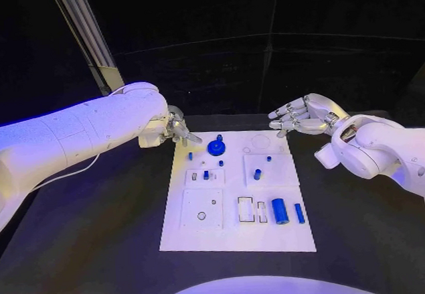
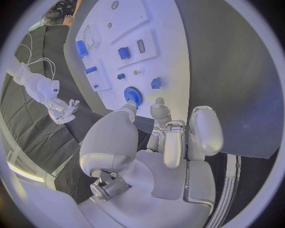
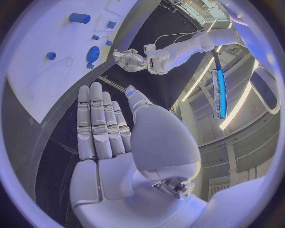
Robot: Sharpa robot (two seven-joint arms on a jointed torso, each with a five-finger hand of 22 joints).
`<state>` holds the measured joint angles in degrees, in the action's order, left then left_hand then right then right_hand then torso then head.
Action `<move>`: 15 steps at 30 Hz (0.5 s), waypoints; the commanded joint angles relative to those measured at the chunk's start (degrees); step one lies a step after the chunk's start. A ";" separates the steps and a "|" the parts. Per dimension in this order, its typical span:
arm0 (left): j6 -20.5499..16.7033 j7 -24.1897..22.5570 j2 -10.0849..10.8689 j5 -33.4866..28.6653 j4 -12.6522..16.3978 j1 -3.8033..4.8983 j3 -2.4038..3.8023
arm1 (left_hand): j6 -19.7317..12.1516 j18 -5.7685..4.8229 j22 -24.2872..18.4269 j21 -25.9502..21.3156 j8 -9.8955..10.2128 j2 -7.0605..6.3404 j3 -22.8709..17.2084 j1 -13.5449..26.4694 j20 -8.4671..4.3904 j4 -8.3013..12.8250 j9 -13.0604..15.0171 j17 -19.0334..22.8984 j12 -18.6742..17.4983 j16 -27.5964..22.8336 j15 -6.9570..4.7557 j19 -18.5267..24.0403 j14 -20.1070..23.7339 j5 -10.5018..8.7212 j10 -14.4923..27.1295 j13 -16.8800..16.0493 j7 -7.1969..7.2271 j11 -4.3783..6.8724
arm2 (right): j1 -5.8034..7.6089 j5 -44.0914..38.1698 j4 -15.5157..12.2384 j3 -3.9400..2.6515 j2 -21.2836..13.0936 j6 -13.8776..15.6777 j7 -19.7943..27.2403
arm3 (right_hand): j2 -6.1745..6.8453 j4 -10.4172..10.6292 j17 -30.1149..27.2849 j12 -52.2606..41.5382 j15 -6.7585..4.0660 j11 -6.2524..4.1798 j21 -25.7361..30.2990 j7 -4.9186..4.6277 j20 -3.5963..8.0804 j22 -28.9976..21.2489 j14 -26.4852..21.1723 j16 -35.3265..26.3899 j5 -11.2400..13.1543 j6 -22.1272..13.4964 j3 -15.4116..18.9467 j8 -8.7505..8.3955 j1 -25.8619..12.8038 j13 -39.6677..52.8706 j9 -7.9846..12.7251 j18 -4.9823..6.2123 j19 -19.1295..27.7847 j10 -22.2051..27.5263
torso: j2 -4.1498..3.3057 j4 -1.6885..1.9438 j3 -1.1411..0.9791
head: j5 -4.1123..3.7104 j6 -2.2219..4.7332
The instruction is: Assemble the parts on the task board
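Apparently the left hand [image 1: 176,129], fingers curled and holding nothing, is hovering at the board's [image 1: 193,232] far left corner near the gear [image 1: 216,147], likely reaching; right hand [image 1: 302,114] is idling open beyond the far right corner.

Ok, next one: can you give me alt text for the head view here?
A white task board lies mid-table with small blue parts on it, among them a round blue gear near its far edge and a blue cylinder near its near right. The left hand hovers at the far left corner, the right hand open beyond the far right corner.
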<state>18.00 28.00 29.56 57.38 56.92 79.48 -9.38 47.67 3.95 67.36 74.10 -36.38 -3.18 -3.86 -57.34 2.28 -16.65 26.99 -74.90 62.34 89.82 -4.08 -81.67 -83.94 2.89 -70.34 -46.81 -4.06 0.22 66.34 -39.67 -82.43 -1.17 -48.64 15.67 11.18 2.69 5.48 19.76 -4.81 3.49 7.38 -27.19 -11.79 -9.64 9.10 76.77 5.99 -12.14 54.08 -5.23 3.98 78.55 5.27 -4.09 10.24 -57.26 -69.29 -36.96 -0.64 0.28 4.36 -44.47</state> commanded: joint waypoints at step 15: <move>5.49 -2.13 -2.52 2.78 -4.17 -0.75 -0.04 | 1.47 0.66 0.98 0.73 -0.95 2.52 1.54 -2.22 -0.31 0.41 -0.44 -15.10 0.85 0.18 -0.18 -0.63 -6.06 -0.04 -1.05 -0.55 0.44 0.40 | 0.11 -0.10 -0.25 -0.03 0.13 0.79 0.69 | -0.09 0.16 -0.08 -0.12 0.22 0.05 0.30 0.01 -0.46 -0.11 -0.03 -0.33 -0.34 -0.41 0.12 -0.21 -0.53 -0.07 0.01 0.21 0.07 0.61 | 0.24 -0.06 0.02 | 0.58 -0.49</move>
<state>21.21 26.72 27.18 59.44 53.02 78.69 -9.45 48.73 3.96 68.25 74.66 -37.13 -0.68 -2.69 -59.30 2.08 -16.27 26.59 -74.90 62.82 89.82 -4.08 -82.01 -83.94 2.89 -71.16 -47.44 -3.77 0.62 66.34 -39.73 -82.53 -1.17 -48.55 15.95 11.25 2.70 5.47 19.76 -4.81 3.49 7.58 -27.18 -11.80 -9.74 9.04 76.77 5.99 -12.14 54.08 -5.23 3.98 78.55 5.28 -4.09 10.24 -57.36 -69.08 -36.80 -0.67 0.30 4.97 -44.88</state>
